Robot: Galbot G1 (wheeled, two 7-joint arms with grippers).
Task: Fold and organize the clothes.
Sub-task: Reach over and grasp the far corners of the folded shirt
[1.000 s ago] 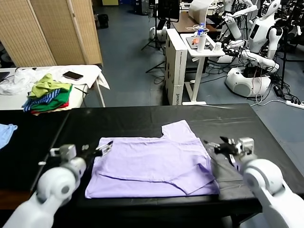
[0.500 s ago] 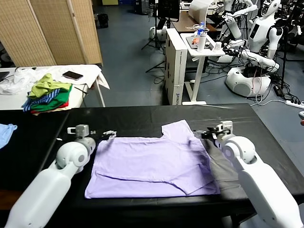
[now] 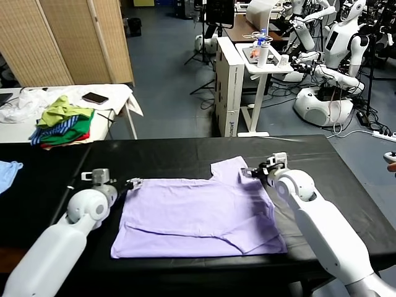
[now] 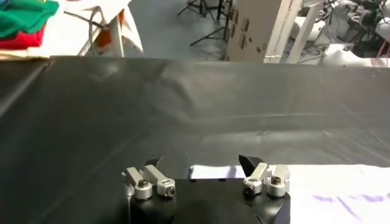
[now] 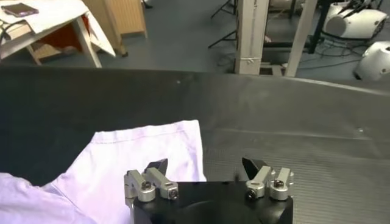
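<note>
**Both hands at the far corners of the shirt**

The lavender T-shirt point(image 3: 201, 213) lies spread flat on my black table point(image 3: 185, 154), its near hem close to the near edge, one sleeve point(image 3: 234, 170) sticking out toward the far side. A fold crease runs across the near right part.

My left gripper point(image 3: 132, 184) sits low at the shirt's far left corner. My right gripper point(image 3: 255, 174) is at the far right, just beside that sleeve.

From the head view the fingers are small and hard to read. The wrist views settle it: my left fingers point(image 4: 251, 163) stand apart with the shirt's white-looking edge point(image 4: 213, 172) between them, nothing pinched. My right fingers point(image 5: 157, 167) are likewise spread (one tip over the cloth point(image 5: 146, 152), the other over bare table), not clamped on anything.

The left wrist view also shows faint purple creases point(image 4: 341, 201) on the shirt.

The head view takes in the surroundings: a pile of green, yellow and striped garments point(image 3: 62, 124) on a white side table point(image 3: 117, 93) far left, a light blue cloth point(image 3: 7, 173) at the left edge, other robots point(image 3: 337, 49) far right.
</note>
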